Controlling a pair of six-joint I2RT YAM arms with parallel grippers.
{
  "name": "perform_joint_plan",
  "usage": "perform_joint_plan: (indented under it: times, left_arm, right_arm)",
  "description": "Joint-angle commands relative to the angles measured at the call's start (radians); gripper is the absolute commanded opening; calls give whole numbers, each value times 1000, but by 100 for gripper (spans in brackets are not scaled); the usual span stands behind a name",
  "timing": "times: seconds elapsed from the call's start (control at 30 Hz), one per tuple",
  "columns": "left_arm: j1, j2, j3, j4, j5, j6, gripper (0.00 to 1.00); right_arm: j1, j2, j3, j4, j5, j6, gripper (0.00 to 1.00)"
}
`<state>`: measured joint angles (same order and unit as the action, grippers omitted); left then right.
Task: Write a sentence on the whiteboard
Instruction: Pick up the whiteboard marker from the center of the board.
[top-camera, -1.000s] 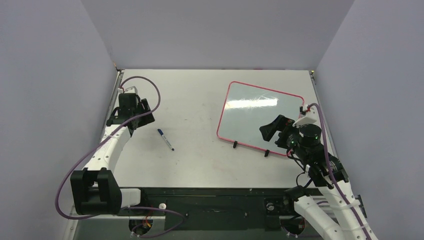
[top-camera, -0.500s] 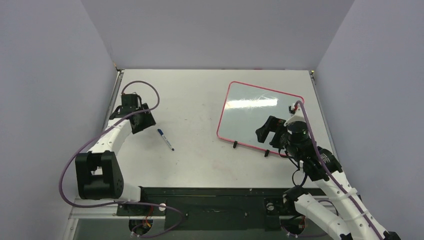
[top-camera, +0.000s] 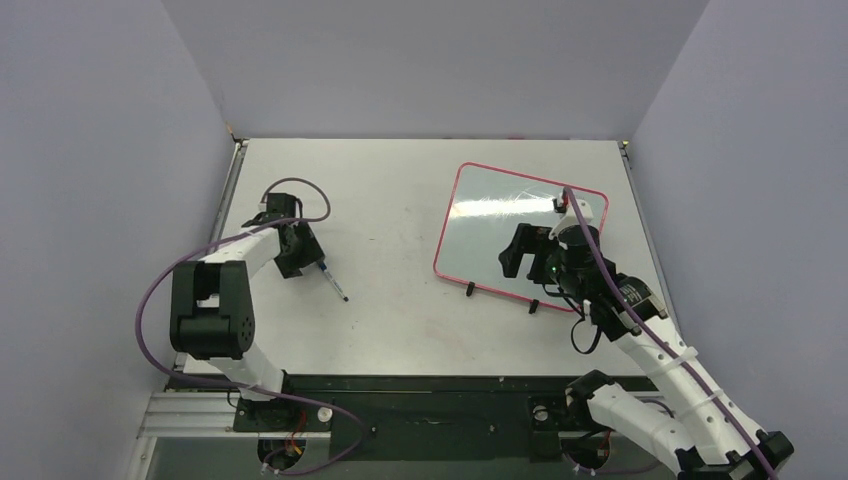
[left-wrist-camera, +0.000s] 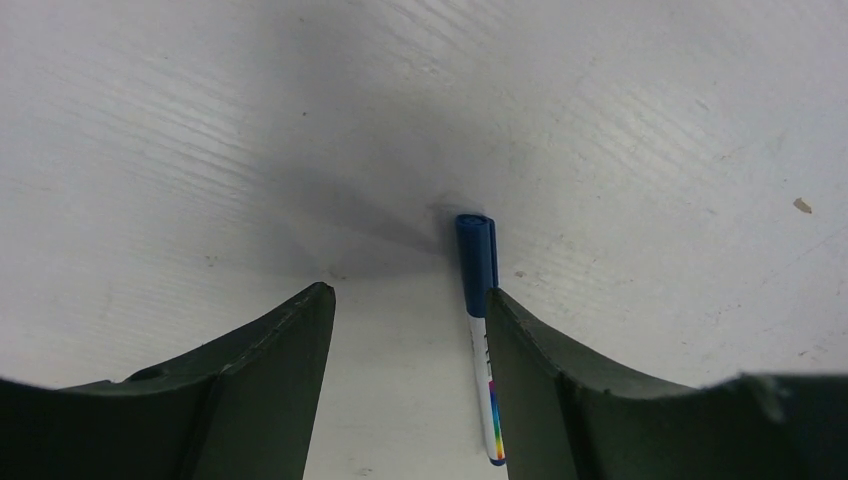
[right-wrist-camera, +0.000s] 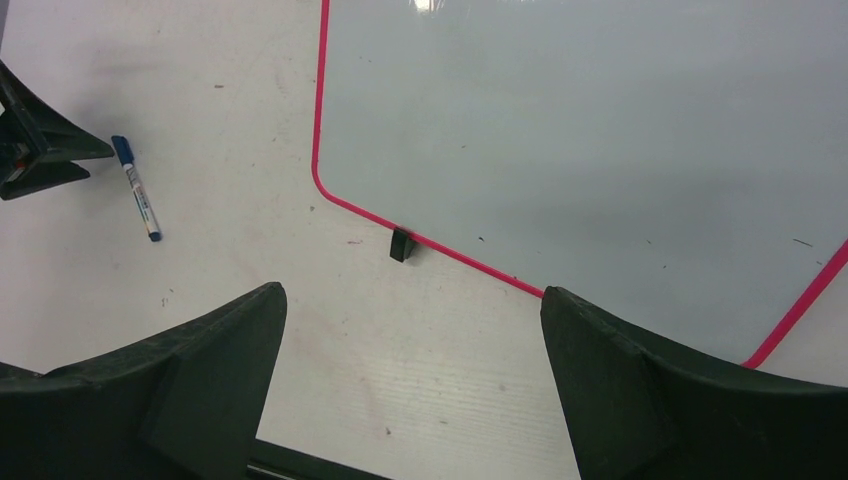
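Both jaws released: centre left jaws over the pen (left-wrist-camera: 478, 262), lying at their frame-right side, before clenching; whiteboard (top-camera: 500, 232) shows 0 writing.

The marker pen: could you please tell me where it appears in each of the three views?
Top external: marker pen left of centre.
Left wrist: low centre-right, cap uppermost, beside one finger.
Right wrist: upper left, left of the whiteboard.
Shared landmark: the left gripper, right beside it in every view.
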<state>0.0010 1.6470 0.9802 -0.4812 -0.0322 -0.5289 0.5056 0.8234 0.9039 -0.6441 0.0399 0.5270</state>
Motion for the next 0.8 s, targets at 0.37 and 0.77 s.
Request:
perform_joint_plan:
  times: [0.37,0.77]
  left_arm:
    - [-130,90,101,-5,-193,-119,44]
    - [-133,132,82,48,-157,-120,1]
  right_arm:
    - [12,123,58,65,-26,-65,94]
    - [12,157,53,95,-45,-59,94]
